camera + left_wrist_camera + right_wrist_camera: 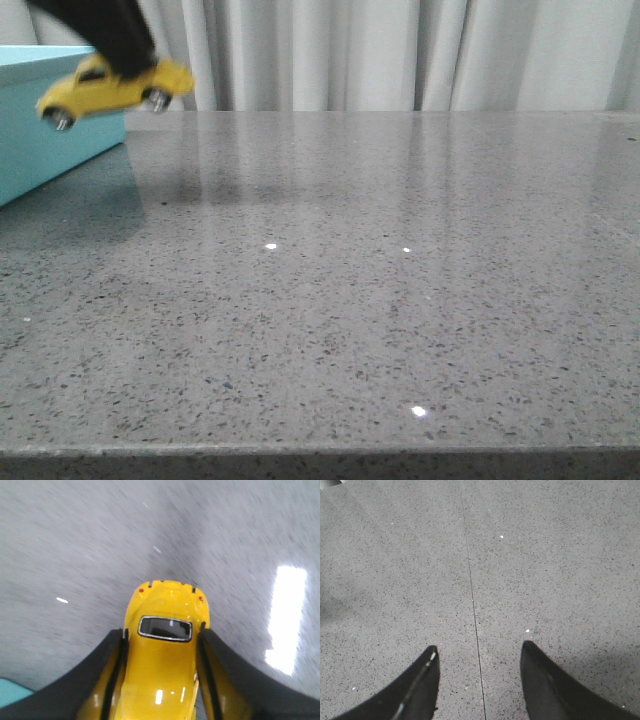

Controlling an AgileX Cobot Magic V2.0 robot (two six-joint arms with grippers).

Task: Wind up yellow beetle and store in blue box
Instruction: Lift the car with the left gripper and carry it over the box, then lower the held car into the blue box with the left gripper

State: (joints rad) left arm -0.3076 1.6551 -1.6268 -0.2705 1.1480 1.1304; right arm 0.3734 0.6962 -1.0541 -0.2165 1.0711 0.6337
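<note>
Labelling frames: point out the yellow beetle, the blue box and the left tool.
yellow beetle [105, 92]: front view, side of body.
blue box [45, 145]: front view, near side wall.
left tool [161, 680]: left wrist view, between fingertips.

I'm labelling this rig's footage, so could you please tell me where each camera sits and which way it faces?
Front view: low at the table's near edge, looking forward over the grey table to curtains; the left arm carries the yellow beetle beside the blue box.
Left wrist view: on the left arm, looking down; the left gripper clamps the beetle.
Right wrist view: on the right arm, looking down at bare tabletop; the right gripper is open.
Front and left wrist views share the beetle.
</note>
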